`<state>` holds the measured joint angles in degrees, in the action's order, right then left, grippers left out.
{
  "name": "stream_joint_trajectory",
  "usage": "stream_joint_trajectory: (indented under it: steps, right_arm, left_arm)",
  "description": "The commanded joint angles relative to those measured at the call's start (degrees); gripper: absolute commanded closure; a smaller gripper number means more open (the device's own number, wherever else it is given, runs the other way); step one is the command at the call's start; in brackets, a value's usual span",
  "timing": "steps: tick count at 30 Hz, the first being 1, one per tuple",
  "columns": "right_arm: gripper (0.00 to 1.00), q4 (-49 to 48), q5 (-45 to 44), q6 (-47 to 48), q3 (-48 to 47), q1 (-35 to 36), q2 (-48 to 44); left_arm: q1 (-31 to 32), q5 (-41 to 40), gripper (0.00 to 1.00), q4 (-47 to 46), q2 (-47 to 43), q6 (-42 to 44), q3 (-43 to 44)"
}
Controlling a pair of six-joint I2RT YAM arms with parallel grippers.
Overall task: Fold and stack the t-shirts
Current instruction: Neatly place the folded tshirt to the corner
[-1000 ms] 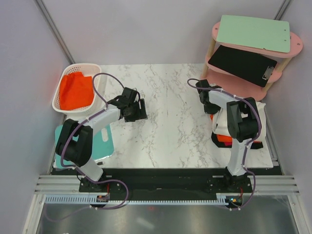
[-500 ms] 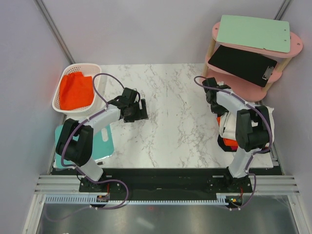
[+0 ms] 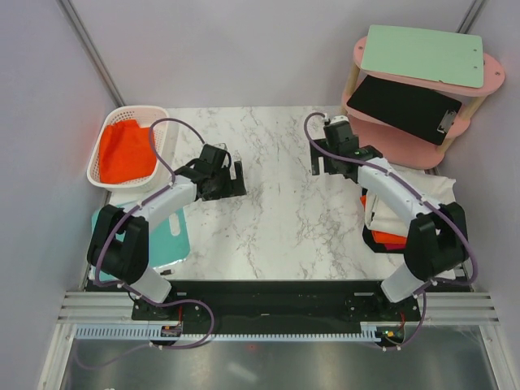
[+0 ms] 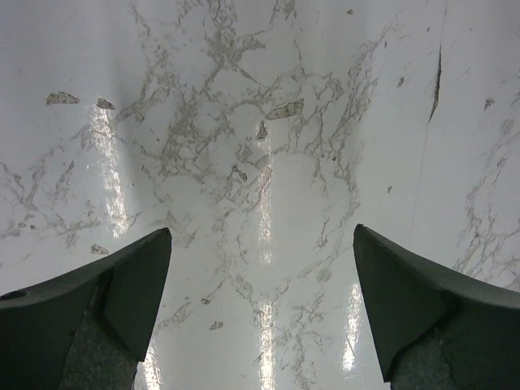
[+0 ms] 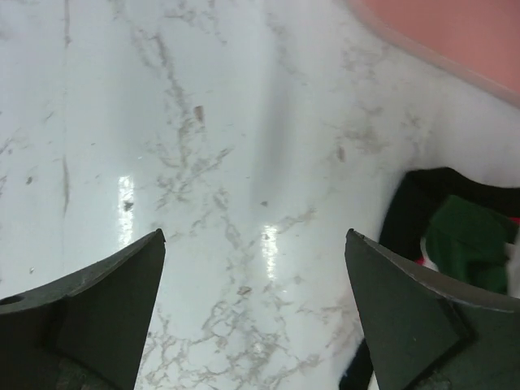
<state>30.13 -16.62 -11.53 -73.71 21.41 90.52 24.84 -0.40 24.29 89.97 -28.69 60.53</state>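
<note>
A pile of t-shirts lies at the table's right edge, half under my right arm. The cream-white t-shirt (image 3: 426, 191) is on top, with orange cloth (image 3: 384, 236) and black cloth showing below it. In the right wrist view a dark green t-shirt (image 5: 470, 242) shows at the right edge, beside black cloth (image 5: 406, 213). My right gripper (image 3: 314, 158) (image 5: 255, 232) hangs open over bare marble, left of the pile, holding nothing. My left gripper (image 3: 237, 178) (image 4: 262, 230) is open over the marble at centre left, nothing between its fingers.
A white basket (image 3: 104, 175) with an orange cloth (image 3: 126, 150) stands at the back left. A teal board (image 3: 172, 237) lies at the left edge. A pink three-level shelf (image 3: 406, 145) at the back right holds a green clipboard (image 3: 422, 55) and a black one (image 3: 405, 107).
My right arm has lifted up and to the left, away from the pile, and its jaws have opened. The left gripper has opened wider and barely moved.
</note>
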Motion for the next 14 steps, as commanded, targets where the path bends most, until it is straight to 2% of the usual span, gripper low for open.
stream_joint_trajectory:
  steps: [1, 8, 14]
  right_arm:
    - [0.02, -6.8, 6.5, -0.3, 1.0, 3.5, 4.2]
    - [0.02, -10.4, 9.6, -1.4, -3.6, 10.3, 13.7]
    - [0.02, -11.5, 9.3, -1.2, -4.8, 12.4, 15.8]
  left_arm:
    - [0.0, -2.3, 0.00, -0.6, -1.6, 3.2, 1.9]
    - [-0.1, -4.3, 0.00, 0.8, -1.1, 4.3, 2.0]
    - [-0.1, -6.3, 0.01, 1.0, -0.3, 4.8, 2.0]
